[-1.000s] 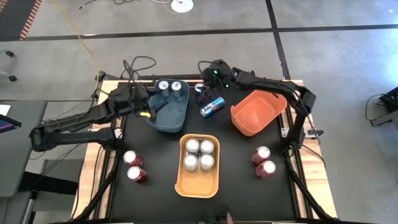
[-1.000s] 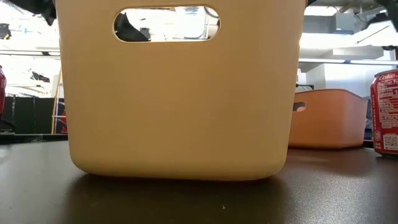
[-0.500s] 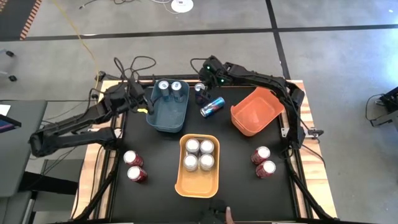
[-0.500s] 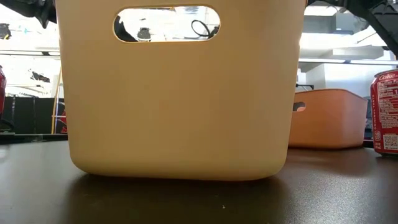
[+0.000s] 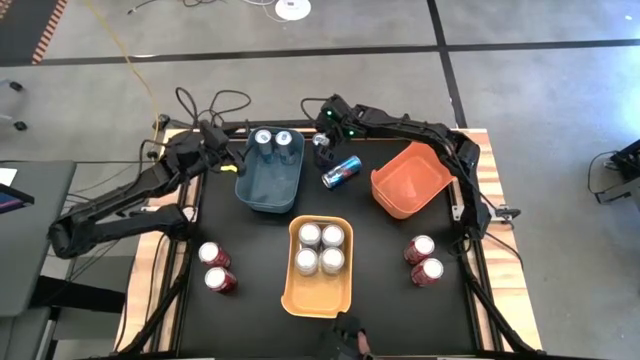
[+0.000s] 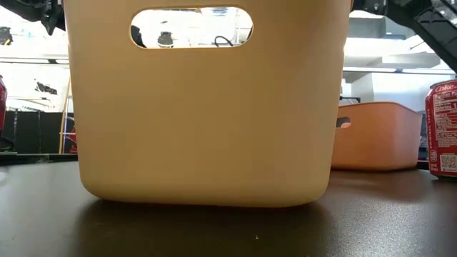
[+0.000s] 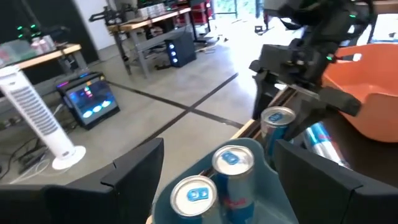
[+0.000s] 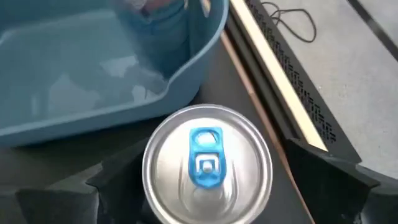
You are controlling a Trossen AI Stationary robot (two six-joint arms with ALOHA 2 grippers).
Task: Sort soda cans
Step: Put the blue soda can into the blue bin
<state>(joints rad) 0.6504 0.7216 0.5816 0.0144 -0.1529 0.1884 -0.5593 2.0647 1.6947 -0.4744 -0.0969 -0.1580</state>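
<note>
My right gripper (image 5: 322, 146) stands open over an upright dark blue can (image 8: 207, 163) by the teal bin's far right corner, one finger on each side of it and apart from it. A second blue can (image 5: 342, 171) lies on its side just nearer. The teal bin (image 5: 262, 192) holds two blue cans (image 7: 214, 180) at its far end. My left gripper (image 5: 230, 163) hovers open at that bin's left wall, holding nothing. Several silver cans (image 5: 320, 248) stand in the yellow-orange bin (image 5: 318, 295). Red cans stand in pairs at the near left (image 5: 215, 267) and near right (image 5: 424, 259).
The orange bin (image 5: 400, 200) stands tilted at the far right with nothing in it. In the low view the yellow-orange bin's wall (image 6: 207, 121) blocks most of the table. Cables lie beyond the table's far edge (image 5: 215, 105).
My right gripper has moved a little toward the table's left edge and sunk down around the upright blue can. My left gripper has drawn back from over the teal bin toward the table's left edge. No can has moved.
</note>
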